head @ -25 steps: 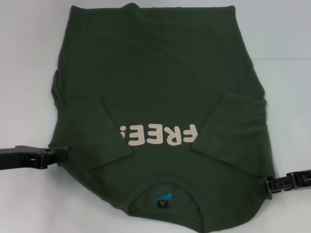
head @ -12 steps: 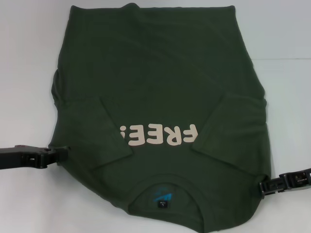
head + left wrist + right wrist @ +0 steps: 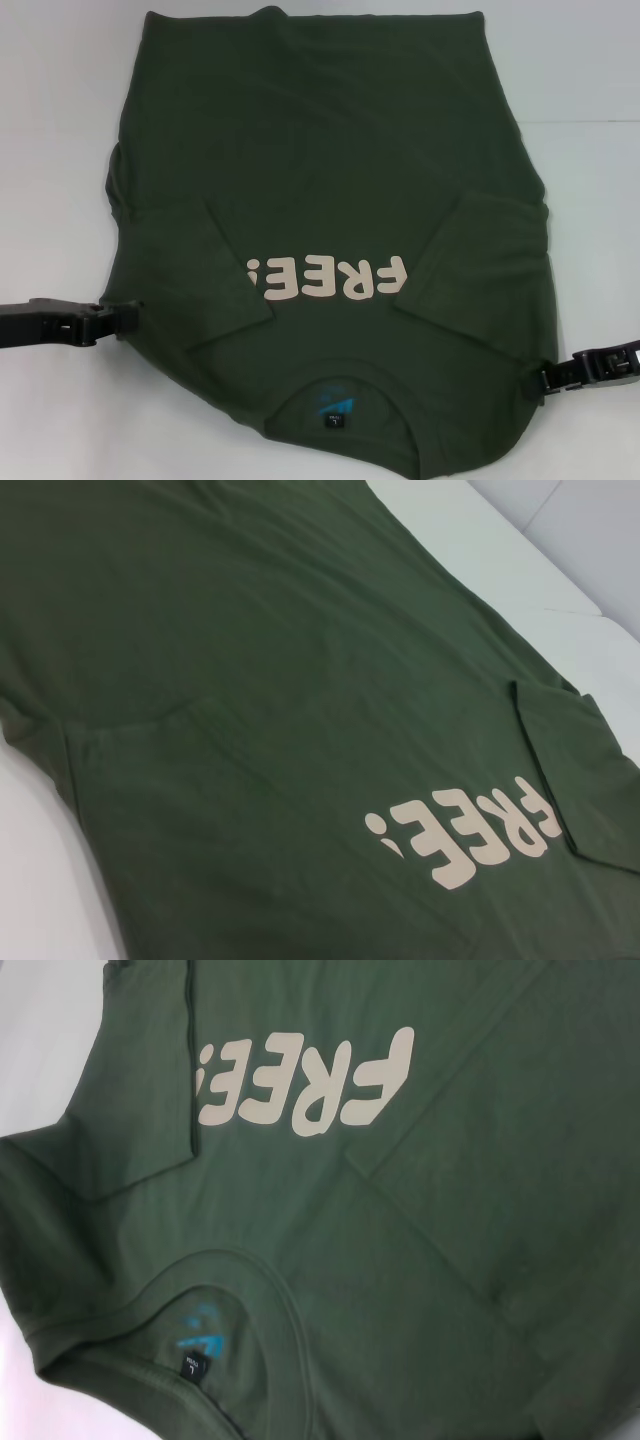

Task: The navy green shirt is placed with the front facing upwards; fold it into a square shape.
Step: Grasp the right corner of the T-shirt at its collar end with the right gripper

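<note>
Watching my left end effector [image 3: 128,314] and right end effector [image 3: 545,380] touch the shirt [image 3: 330,180] lying between them. The left is clenched; I cannot tell whether the right is.

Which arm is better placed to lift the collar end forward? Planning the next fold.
Neither alone. The left gripper meets the shirt at its left shoulder edge; the right gripper is at the right shoulder edge, nearer the collar.

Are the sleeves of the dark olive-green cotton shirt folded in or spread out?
Folded in: both sleeves lie over the shirt front, beside the lettering.
</note>
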Robot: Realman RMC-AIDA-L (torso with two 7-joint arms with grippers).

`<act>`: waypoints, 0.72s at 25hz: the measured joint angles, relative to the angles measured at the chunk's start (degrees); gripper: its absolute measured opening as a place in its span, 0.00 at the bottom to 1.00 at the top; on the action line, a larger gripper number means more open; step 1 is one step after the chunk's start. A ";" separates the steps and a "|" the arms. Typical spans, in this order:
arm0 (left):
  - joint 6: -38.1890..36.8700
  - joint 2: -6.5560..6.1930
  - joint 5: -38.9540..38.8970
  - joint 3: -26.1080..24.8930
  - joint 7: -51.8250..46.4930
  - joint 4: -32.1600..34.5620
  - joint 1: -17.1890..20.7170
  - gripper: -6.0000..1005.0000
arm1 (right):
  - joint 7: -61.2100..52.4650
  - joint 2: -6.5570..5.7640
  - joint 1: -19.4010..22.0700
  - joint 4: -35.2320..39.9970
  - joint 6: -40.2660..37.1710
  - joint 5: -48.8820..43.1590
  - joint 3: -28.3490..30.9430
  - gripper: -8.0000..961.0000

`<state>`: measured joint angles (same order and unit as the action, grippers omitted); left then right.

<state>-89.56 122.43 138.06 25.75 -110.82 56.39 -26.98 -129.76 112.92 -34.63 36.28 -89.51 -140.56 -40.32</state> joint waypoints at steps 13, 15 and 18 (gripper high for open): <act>-0.38 -0.03 0.00 -0.37 -0.02 0.35 0.00 0.06 | 0.96 0.41 1.22 0.03 0.61 0.33 0.67 0.07; -1.23 -0.23 0.00 -1.37 -0.18 0.43 0.00 0.06 | 1.89 0.42 1.65 0.07 0.21 0.51 1.56 0.07; -3.49 -0.63 -0.69 -3.58 -0.26 0.43 0.13 0.06 | 4.03 0.43 2.51 0.11 -0.51 1.24 3.45 0.07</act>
<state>-93.04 121.80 137.37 22.17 -111.08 56.82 -26.85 -125.73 113.35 -32.12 36.39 -90.02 -139.33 -36.87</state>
